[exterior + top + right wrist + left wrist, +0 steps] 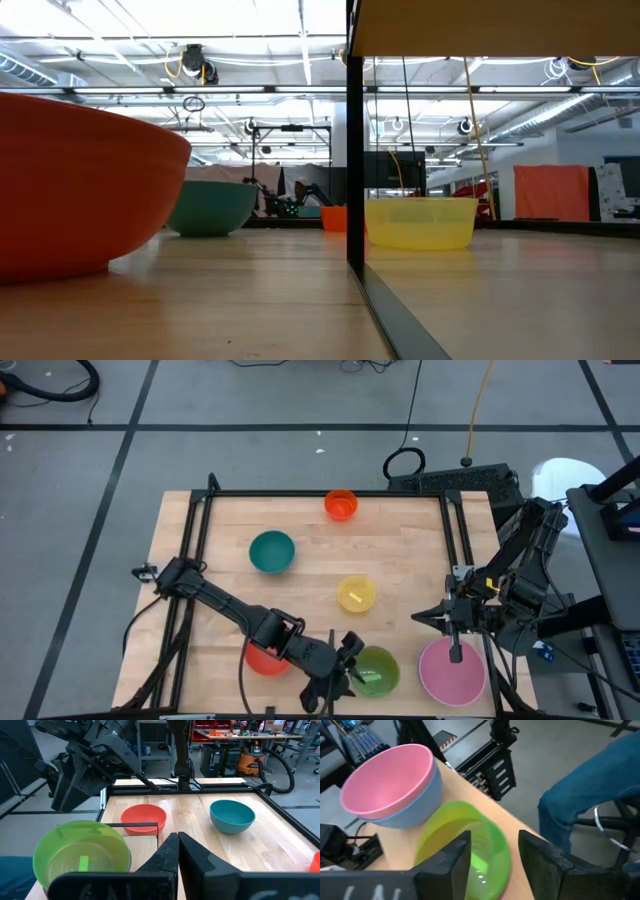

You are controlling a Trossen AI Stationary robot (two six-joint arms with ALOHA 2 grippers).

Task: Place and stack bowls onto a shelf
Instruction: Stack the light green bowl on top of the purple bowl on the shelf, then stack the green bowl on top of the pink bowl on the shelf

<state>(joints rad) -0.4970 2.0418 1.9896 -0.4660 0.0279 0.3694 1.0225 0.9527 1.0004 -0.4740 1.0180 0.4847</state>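
The green bowl [377, 670] sits upright on the shelf board near the table's near edge, also in the left wrist view [485, 855] and the right wrist view [82, 852]. My left gripper [347, 658] [495, 845] is open, with its fingers standing on either side of the bowl's left rim, one over the inside and one outside. I cannot tell whether they touch it. The pink bowl [452, 672] rests nested in the blue bowl [415, 805] at the near right. My right gripper [420, 618] [177, 845] is shut and empty beyond the pink bowl, pointing toward the table's left. The shelf board [495, 28] sits on a dark upright [354, 150].
The red bowl [262, 660] lies under my left arm. The teal bowl [272, 552], yellow bowl [356, 594] and orange bowl [341, 505] stand farther back. A black frame [330, 493] borders the table. A person's leg in blue trousers [590, 795] is beyond the near edge.
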